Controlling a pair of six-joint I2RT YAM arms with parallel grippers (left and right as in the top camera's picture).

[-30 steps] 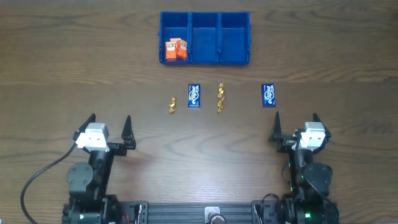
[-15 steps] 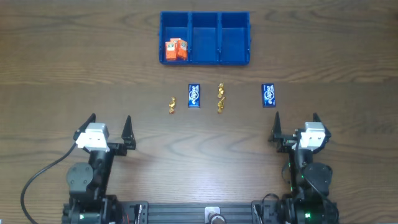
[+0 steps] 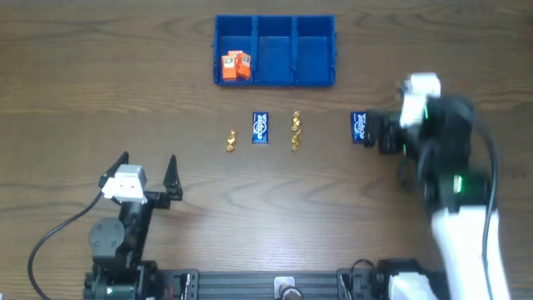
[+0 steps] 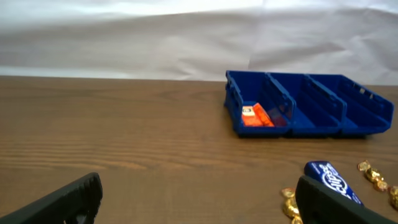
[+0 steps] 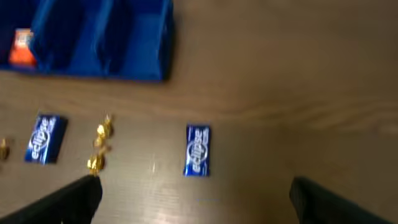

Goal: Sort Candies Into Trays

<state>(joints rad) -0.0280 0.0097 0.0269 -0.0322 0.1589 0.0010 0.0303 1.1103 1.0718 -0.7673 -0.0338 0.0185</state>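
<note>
At the near left of the bench [image 3: 67, 100], the left pincer [image 3: 147, 158] is held well above the wood, its jaws spread wide and nothing gripped between them. Further out, a row of sweets is laid across the middle of the bench. A single gold candy [image 3: 231, 140] lies at the left, and a blue packet [image 3: 261, 127] is placed just beside it. A small cluster of gold candies [image 3: 296, 132] follows, and a second blue packet [image 3: 360, 127] lies well apart at the right end.

The right pincer [image 5: 194, 183] is held above that right end, its jaws wide open and empty. In its wrist view the second blue packet [image 5: 197, 150] is seen flat on the wood, in line with the gap between the two fingers [image 5: 68, 199] and well below their tips, touched by neither.

Farthest out, a blue tray [image 3: 275, 82] with three compartments is set on the bench. Orange candies [image 3: 236, 67] are held in its left compartment.
</note>
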